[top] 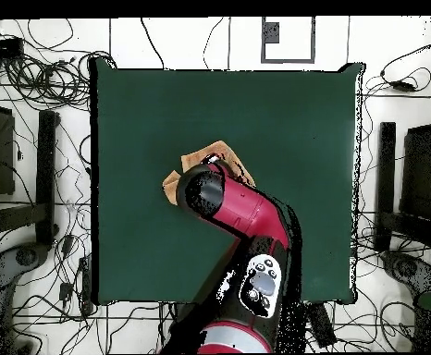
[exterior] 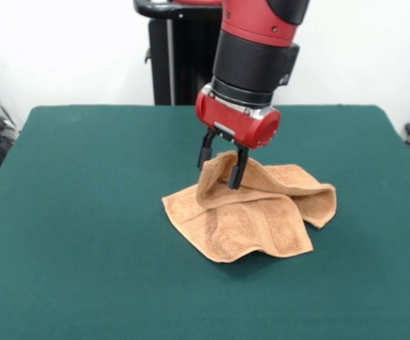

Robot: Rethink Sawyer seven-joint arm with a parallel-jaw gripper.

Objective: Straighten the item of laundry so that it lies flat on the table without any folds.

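The orange-tan towel point(exterior: 261, 219) lies crumpled on the dark green table point(exterior: 84, 212), a little right of the middle, with folded layers and a woven band showing. My gripper point(exterior: 222, 161) points down over the towel's far left part. Its two black fingers point(exterior: 238, 170) are open around a raised fold of the cloth, which peaks up between them while the rest lies on the table. In the overhead view the arm's wrist point(top: 203, 192) hides the gripper and most of the towel point(top: 223, 155); only the towel's edges show around it.
The robot's black pedestal point(exterior: 173, 57) stands at the table's far side. In the overhead view cables point(top: 34, 65) and dark stands point(top: 386, 176) lie on the floor around the table point(top: 284, 111).
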